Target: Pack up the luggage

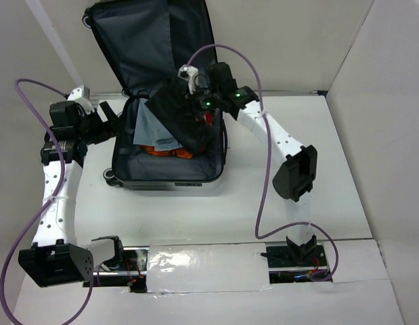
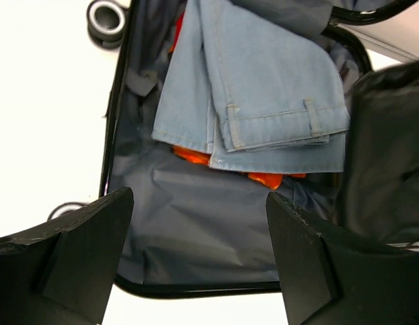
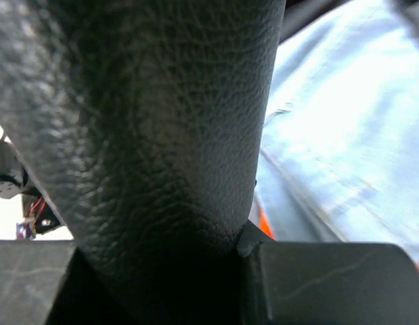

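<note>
The right claw point(image 1: 195, 87) grasps a black garment point(image 1: 179, 115), with the open suitcase point(image 1: 170, 181) directly beneath it. It is best lowered flat onto the jeans point(image 2: 263, 88) before letting go. The left claw point(image 2: 199, 250) hangs released beside the suitcase.

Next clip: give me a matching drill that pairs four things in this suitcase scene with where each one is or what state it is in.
Things:
1. left claw
2. right claw
3. jeans
4. orange garment

Place or state:
A. shut on the black leathery item
B. folded, lying inside the open luggage
C. open, holding nothing, beside the luggage
D. peeking out from beneath the jeans

Pairs: 1-C, 2-A, 3-B, 4-D
</note>
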